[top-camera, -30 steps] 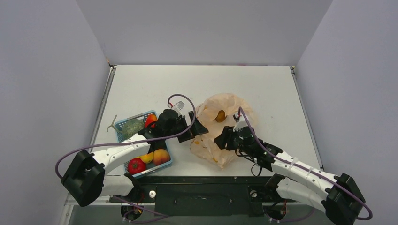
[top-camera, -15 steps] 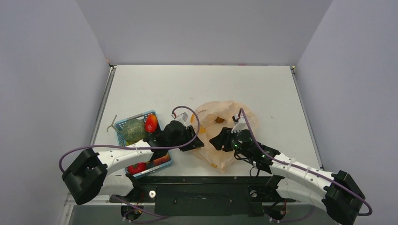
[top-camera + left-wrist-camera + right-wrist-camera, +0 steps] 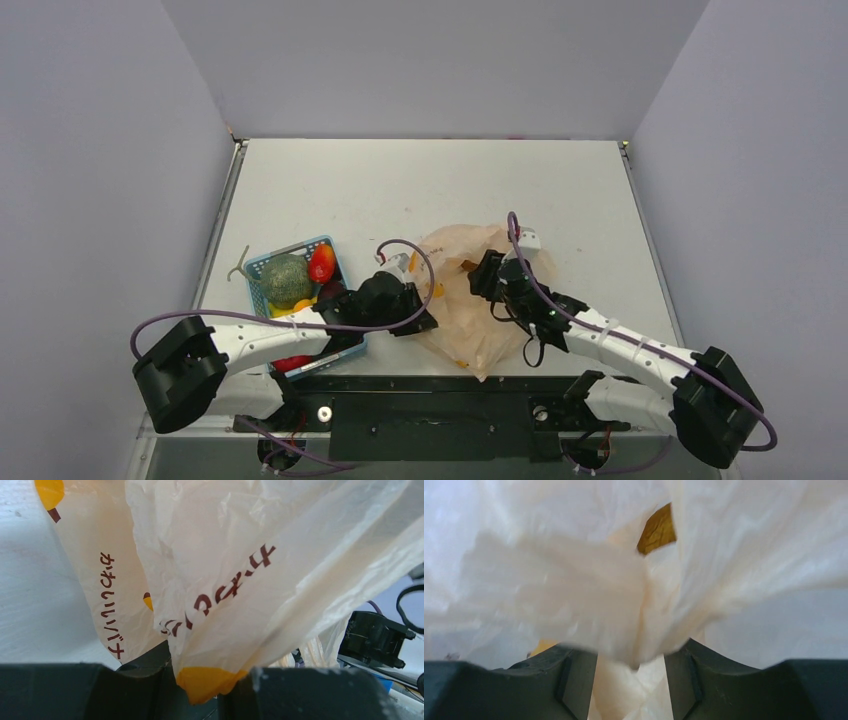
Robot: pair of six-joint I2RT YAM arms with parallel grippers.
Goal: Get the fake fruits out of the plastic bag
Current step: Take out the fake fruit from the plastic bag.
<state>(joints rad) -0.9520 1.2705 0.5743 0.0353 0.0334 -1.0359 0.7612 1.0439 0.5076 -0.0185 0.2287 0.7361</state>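
Observation:
The pale peach plastic bag (image 3: 462,300) lies crumpled near the table's front, between my two grippers. My left gripper (image 3: 418,316) is at its left edge, and its jaws pinch a fold with a yellow printed mark (image 3: 210,680). My right gripper (image 3: 486,279) is at the bag's right side, its jaws partly open around a bunch of film (image 3: 631,675). A brownish-yellow patch (image 3: 656,530) of a fruit shows through a gap in the film. A red-orange pointed fake fruit (image 3: 321,262) lies in the basket. Any other fruits in the bag are hidden.
A blue mesh basket (image 3: 258,266) stands left of the bag and holds a green melon (image 3: 285,279) and other fruit, partly under my left arm. A small hook-shaped piece (image 3: 238,265) lies by the basket's far left corner. The table's front edge is just in front of the bag.
My left gripper has dropped toward the front, to the bag's left edge, and closed on a fold. My right gripper has moved farther back with the bag. The orange fruit seen inside is now partly hidden.

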